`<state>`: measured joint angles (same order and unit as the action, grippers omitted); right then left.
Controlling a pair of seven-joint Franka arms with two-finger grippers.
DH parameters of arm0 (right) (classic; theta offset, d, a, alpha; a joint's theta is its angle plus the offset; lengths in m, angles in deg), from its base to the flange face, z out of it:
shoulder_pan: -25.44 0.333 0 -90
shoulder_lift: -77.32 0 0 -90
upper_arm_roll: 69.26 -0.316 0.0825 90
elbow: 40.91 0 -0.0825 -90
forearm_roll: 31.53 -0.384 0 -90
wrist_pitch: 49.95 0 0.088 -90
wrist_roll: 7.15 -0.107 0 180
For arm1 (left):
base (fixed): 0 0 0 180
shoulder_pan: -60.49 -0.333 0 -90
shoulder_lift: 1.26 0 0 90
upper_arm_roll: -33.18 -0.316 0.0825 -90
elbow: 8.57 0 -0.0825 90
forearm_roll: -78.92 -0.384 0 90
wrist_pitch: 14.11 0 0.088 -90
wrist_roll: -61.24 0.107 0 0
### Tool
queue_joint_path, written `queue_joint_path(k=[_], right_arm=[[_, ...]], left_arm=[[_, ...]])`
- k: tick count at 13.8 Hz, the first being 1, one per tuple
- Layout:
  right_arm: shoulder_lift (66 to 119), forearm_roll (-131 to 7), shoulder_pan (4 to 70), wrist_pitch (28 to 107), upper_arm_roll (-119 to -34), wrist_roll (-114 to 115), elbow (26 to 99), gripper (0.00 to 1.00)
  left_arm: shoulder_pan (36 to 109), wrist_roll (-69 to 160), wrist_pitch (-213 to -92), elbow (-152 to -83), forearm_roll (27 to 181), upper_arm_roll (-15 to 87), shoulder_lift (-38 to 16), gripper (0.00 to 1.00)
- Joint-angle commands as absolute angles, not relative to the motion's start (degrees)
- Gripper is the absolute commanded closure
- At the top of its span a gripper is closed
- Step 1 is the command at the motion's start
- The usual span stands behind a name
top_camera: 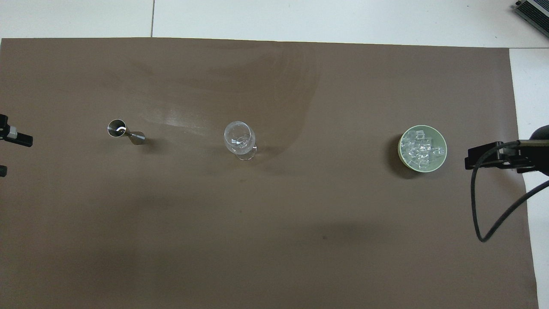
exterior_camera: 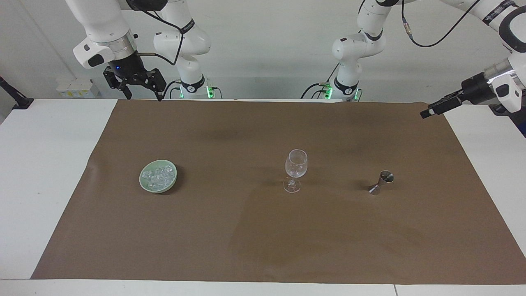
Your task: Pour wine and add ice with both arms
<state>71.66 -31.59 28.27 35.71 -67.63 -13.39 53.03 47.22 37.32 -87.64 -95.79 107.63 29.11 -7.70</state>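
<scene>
Ice (exterior_camera: 158,176) fills a pale green bowl (exterior_camera: 143,184) toward the right arm's end of the table. A clear stemmed wine glass (exterior_camera: 296,164) stands upright mid-table, and a small metal jigger (exterior_camera: 381,182) stands beside it toward the left arm's end. No wine shows. My right gripper (exterior_camera: 142,95) hangs open and empty above the mat's edge near the bowl. Over the mat's edge at the left arm's end, my left gripper (exterior_camera: 429,112) is raised, open and empty. From overhead I see the ice (top_camera: 422,148), glass (top_camera: 239,137), jigger (top_camera: 124,132), left gripper (top_camera: 10,154) and right gripper (top_camera: 472,158).
A brown mat (exterior_camera: 263,238) covers most of the white table (exterior_camera: 41,164). A black cable (top_camera: 484,214) loops down from the right arm's wrist over the mat's edge.
</scene>
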Motion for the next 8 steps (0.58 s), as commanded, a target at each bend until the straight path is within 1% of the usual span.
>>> queue_joint_path(k=[1,6,8], right_arm=[[70.72,-32.59,28.25,35.57,-67.42,-12.16,54.01,0.00],[70.72,-32.59,28.25,35.57,-67.42,-12.16,54.01,0.00],[70.72,-32.59,28.25,35.57,-67.42,-12.16,54.01,0.00]], left_arm=[[46.25,31.37,-89.25,-98.66,109.42,29.23,-6.44,0.00],[42.56,30.57,-89.34,-99.01,114.16,29.23,-12.14,0.00],[40.28,28.91,-89.86,-98.84,117.49,29.23,-16.00,0.00]])
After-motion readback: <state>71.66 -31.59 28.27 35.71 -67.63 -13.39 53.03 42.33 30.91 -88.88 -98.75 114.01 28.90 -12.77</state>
